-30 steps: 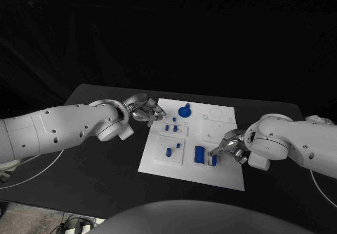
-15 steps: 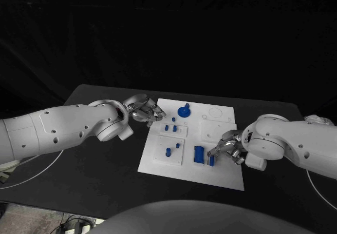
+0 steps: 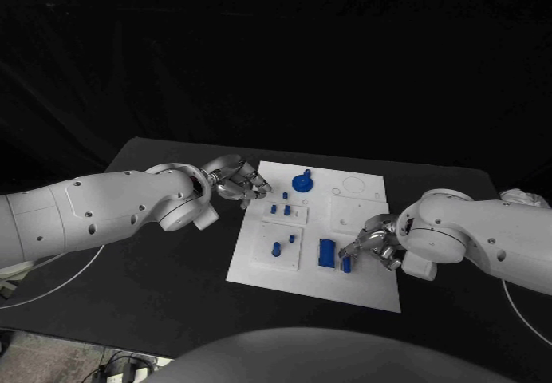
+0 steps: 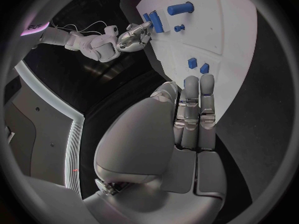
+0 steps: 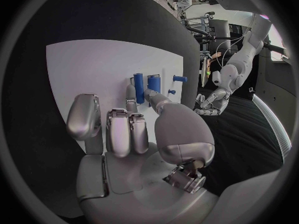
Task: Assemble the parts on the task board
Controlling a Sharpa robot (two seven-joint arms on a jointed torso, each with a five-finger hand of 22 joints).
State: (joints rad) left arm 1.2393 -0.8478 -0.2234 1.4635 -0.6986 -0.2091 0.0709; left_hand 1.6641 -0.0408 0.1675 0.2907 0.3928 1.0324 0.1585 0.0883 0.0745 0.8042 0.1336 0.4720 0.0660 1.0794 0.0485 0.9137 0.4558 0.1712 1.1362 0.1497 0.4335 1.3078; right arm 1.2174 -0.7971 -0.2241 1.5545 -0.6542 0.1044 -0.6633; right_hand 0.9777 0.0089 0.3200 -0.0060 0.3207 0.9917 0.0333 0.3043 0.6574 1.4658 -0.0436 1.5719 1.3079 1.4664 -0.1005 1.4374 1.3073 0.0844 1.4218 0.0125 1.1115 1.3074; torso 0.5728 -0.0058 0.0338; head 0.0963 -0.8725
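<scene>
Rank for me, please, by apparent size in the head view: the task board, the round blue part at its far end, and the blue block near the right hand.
1. task board
2. blue block
3. round blue part

The last two look close, so their order is unsure.

A black table (image 3: 172,263) carries the white task board (image 3: 362,279), which lies flat near its middle, slightly right of centre and skewed so its near edge runs down toward the right. A thin pale cable (image 3: 57,283) curves over the table's near left corner.
</scene>
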